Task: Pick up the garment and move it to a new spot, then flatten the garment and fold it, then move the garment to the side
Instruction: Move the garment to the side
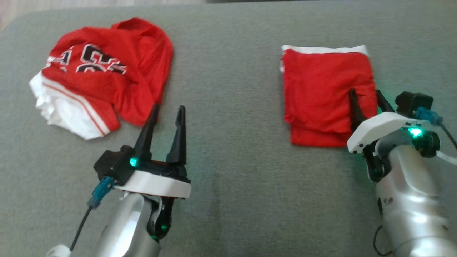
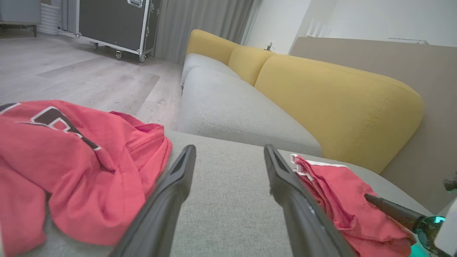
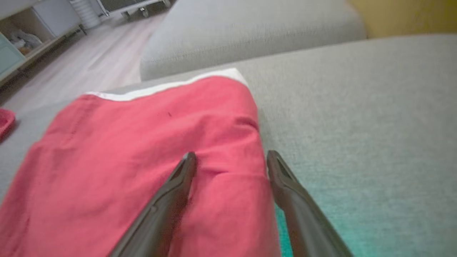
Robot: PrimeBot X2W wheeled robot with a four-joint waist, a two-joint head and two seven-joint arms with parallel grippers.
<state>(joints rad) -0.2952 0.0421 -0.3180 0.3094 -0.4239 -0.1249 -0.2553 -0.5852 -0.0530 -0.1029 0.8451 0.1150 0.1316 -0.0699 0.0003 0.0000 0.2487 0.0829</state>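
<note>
Cloth lies in two spots on the grey cushion [image 1: 232, 160] in your head view. A crumpled red jersey [image 1: 107, 75] with dark numbers and white trim sits at the upper left. A folded red garment [image 1: 326, 92] with a white top edge sits at the right, well apart from the jersey. Your left tool [image 1: 168, 107] has its two fingers apart and holds nothing. Its left fingertip is just beside the near edge of the jersey. Your right tool [image 1: 366, 93] is at the near right corner of the folded garment. Its fingers are apart too, one over the red cloth and one at the cloth's right edge.

In your left wrist view, the left tool [image 2: 229, 148] points across bare grey cushion, fingers wide apart. The jersey [image 2: 71, 160] is bunched up on the left. The folded garment [image 2: 332, 192] lies on the right, with one finger [image 2: 391, 210] of the right tool on top of it. Past the cushion you see a sofa with a grey seat [image 2: 228, 107] and yellow backs [image 2: 339, 103], a wood floor [image 2: 71, 71] and a black case on wheels [image 2: 110, 25].

In your right wrist view, the right tool [image 3: 232, 154] is spread over the right edge of the folded garment [image 3: 142, 150]. You cannot tell if the tips press on the cloth. The cloth lies flat, not pinched.
</note>
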